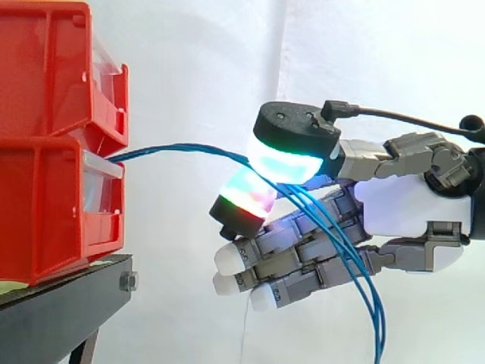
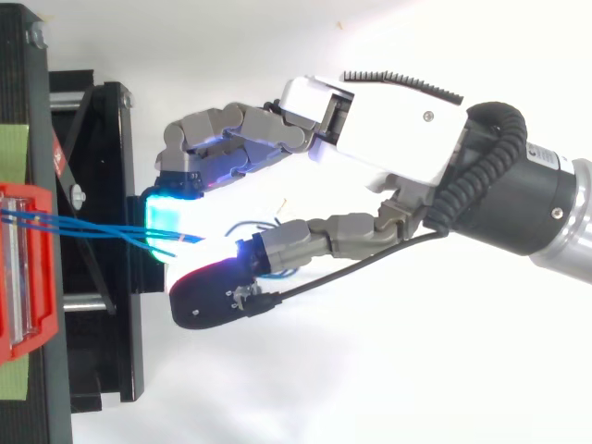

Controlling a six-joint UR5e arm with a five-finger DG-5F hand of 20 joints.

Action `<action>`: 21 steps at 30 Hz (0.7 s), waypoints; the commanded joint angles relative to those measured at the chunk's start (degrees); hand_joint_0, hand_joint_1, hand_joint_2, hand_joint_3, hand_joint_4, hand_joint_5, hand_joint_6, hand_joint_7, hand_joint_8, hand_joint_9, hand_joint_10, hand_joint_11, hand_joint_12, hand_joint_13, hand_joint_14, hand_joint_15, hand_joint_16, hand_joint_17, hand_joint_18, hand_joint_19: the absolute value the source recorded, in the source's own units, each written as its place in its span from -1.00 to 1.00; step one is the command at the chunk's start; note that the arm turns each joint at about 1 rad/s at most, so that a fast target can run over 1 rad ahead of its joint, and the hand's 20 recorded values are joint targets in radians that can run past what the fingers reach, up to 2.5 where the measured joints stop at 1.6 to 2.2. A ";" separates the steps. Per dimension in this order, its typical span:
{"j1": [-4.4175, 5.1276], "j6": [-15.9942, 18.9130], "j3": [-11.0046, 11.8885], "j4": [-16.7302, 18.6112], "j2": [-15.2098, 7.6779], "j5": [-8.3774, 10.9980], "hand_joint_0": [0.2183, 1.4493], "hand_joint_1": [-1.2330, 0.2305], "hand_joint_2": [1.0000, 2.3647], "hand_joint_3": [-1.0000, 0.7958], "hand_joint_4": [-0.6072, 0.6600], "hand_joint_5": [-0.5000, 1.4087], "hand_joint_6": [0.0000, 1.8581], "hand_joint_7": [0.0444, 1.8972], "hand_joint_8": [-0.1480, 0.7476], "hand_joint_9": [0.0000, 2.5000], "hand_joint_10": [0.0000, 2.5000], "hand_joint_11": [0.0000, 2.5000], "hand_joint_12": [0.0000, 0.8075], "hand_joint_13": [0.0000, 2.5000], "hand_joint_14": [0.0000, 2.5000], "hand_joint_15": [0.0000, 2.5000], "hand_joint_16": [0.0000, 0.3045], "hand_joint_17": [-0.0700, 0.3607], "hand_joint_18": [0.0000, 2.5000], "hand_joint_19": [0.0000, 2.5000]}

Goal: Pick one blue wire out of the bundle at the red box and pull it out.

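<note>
Stand: black stand [image 1: 64, 307] holds red boxes [image 1: 42, 152]; white curtain [image 1: 189, 68] behind.
Wires: blue wires [image 1: 174, 147] come out of the box front.
Hand: the hand [image 1: 402, 201] pinches the wires between glowing pads.
Room: open space beside the boxes.

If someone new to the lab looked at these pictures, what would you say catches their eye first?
First the hand on the right, its glowing pads cyan, green and red at the centre of the side view. Next the blue wires, stretched from the stacked red bins on the left to those pads, which pinch them, then trailing down across the fingers to the lower right.
</note>
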 commanded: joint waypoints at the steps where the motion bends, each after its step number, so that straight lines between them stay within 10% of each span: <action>1: 0.00 0.06 0.00 0.01 0.00 0.03 -0.36 -0.47 -1.00 -0.44 0.37 -0.53 -0.43 0.37 -0.16 -0.18 -0.98 -0.59 -0.15 -0.61 -0.99 -0.79 -0.65 -0.12 -0.71 -0.64; 6: -0.09 0.06 0.00 0.01 0.00 -0.06 -0.33 -0.57 -1.00 -0.44 0.33 -0.62 -0.13 -0.15 -0.15 -0.21 -0.98 -0.50 -0.12 -0.61 -0.99 -0.78 -0.64 -0.11 -0.70 -0.65; 13: 0.00 0.06 0.00 0.01 0.00 -0.06 -0.34 -0.62 -1.00 -0.44 0.34 -0.63 -0.08 -0.24 -0.15 -0.18 -0.98 -0.44 -0.12 -0.59 -0.99 -0.77 -0.64 -0.10 -0.67 -0.65; 18: 0.00 0.06 0.00 0.01 0.00 -0.06 -0.47 -0.26 -1.00 -0.44 0.44 -0.52 -0.44 0.37 -0.17 -0.19 -0.99 -0.64 -0.12 -0.58 -0.99 -0.78 -0.63 -0.09 -0.67 -0.63; 21: 0.00 0.06 0.00 0.01 0.00 -0.06 -0.47 -0.08 -1.00 -0.44 0.47 -0.52 -0.46 0.31 -0.17 -0.20 -0.98 -0.67 -0.13 -0.59 -0.99 -0.78 -0.63 -0.09 -0.70 -0.61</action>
